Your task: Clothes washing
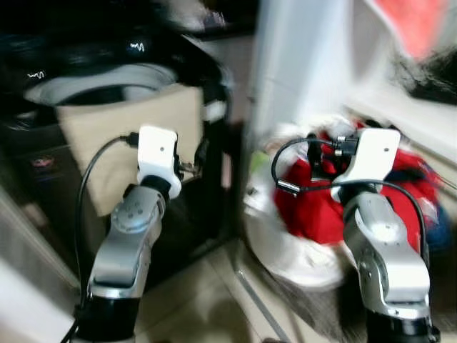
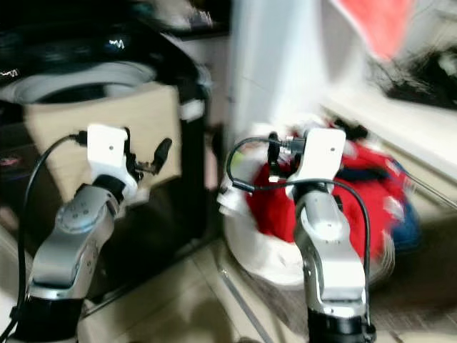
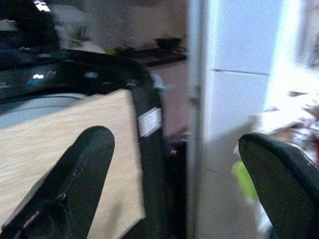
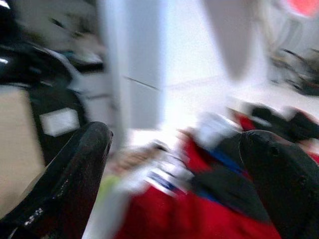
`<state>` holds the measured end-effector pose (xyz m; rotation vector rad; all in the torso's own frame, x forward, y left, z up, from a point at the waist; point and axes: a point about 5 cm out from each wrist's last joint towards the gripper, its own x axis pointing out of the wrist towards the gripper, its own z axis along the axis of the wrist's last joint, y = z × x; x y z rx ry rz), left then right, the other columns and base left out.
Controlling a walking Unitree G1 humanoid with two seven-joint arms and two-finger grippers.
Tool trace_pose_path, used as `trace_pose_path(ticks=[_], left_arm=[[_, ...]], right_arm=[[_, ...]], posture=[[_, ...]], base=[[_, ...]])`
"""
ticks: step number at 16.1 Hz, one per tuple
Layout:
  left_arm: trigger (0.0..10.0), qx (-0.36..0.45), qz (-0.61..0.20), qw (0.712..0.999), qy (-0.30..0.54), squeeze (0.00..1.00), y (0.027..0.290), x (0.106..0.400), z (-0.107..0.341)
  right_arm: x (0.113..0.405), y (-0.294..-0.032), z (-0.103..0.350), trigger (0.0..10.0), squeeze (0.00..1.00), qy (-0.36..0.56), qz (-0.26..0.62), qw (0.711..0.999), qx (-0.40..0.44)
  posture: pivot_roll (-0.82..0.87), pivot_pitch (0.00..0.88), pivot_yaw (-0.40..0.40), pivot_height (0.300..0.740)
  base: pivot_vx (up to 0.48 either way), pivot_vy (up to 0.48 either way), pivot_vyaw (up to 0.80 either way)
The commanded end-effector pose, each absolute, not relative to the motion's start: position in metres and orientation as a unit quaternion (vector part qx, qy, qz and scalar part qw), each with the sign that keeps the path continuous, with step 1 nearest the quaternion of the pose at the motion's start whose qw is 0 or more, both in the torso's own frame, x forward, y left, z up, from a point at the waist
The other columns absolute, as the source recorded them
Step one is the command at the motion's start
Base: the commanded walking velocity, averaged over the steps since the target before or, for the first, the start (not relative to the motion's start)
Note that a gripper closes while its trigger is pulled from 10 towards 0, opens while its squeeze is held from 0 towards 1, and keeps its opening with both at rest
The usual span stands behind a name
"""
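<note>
2 silver arms reach forward in the blurred head views, 1 on each side of a white pillar [image 1: 300, 64], which serves as the landmark here. To the pillar's left stands a black top-loading washing machine [image 1: 207, 78], its pale round opening [image 1: 107, 82] showing at the top. A stiff beige sheet covers the machine's front, down the side that faces the robot.

The left gripper [image 3: 174, 174] is raised in front of that sheet, left of the pillar. In the left wrist view its 2 black fingers [image 3: 75, 179] stand spread wide apart with nothing between them, and beyond the gap lie the sheet, the machine's black corner with a white label [image 3: 149, 121], and the pillar.

To the pillar's right sits a white laundry basket [image 1: 285, 250] heaped with clothes [image 1: 314, 207], mostly red with some white and blue pieces. The right gripper [image 4: 174, 174] hovers just above and in front of this heap. In the right wrist view its 2 fingers [image 4: 75, 174] are also spread wide, empty, with the red clothes seen through the gap.

Further right of the pillar, a white ledge [image 1: 407, 114] carries a dark tangled thing, too blurred to tell. Pale tiles [image 1: 200, 300] cover the floor below the arms.
</note>
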<state>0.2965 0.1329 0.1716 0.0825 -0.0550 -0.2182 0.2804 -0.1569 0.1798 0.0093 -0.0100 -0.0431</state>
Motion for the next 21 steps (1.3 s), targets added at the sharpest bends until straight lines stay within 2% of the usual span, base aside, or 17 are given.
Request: trace_pose_path(ticks=[1, 4, 6, 9, 13, 16, 19, 21], left_arm=[[10.0, 0.054, -0.103, 0.992, -0.038, 0.0, 0.137, 0.297, 0.176], [10.0, 0.057, -0.13, 0.989, -0.026, 0.0, 0.133, 0.301, 0.173], [10.0, 0.054, -0.123, 0.991, -0.027, 0.0, 0.131, 0.307, 0.173], [10.0, 0.046, -0.117, 0.992, -0.025, 0.0, 0.13, 0.31, 0.172], [10.0, 0.044, -0.119, 0.992, -0.026, 0.0, 0.126, 0.311, 0.171], [10.0, 0.064, -0.106, 0.992, -0.028, 0.0, 0.125, 0.311, 0.173], [10.0, 0.049, -0.104, 0.993, -0.03, 0.0, 0.125, 0.311, 0.174], [10.0, 0.042, -0.11, 0.992, -0.033, 0.0, 0.123, 0.31, 0.174]], right_arm=[[0.283, -0.154, 0.181, 10.0, 0.0, -0.002, -0.012, 1.0, 0.013], [0.279, -0.163, 0.172, 10.0, 0.0, 0.015, -0.03, 0.999, 0.013], [0.274, -0.16, 0.167, 10.0, 0.0, 0.023, -0.031, 0.999, 0.023], [0.275, -0.152, 0.166, 10.0, 0.0, 0.026, -0.006, 1.0, -0.001], [0.277, -0.16, 0.168, 10.0, 0.0, 0.022, -0.018, 1.0, -0.006], [0.278, -0.162, 0.17, 10.0, 0.0, 0.02, -0.02, 1.0, -0.006], [0.279, -0.163, 0.17, 10.0, 0.0, 0.018, -0.024, 1.0, -0.004], [0.28, -0.165, 0.17, 10.0, 0.0, 0.018, -0.025, 1.0, -0.004]], posture=[[-0.1, 0.0, -0.044, 0.74], [-0.13, 0.0, 0.007, 0.74], [-0.13, 0.0, -0.005, 0.74], [-0.14, 0.0, -0.002, 0.74], [-0.14, 0.0, -0.011, 0.74], [-0.13, 0.0, -0.018, 0.74], [-0.13, 0.0, -0.02, 0.74], [-0.13, 0.0, -0.02, 0.74]], base=[[0.0, 0.0, -0.8], [0.0, 0.085, -0.8], [0.0, 0.448, -0.67], [0.0, 0.458, 0.0], [0.0, 0.453, 0.0], [0.0, -0.32, 0.0], [0.0, -0.48, 0.0], [0.0, 0.0, 0.0]])
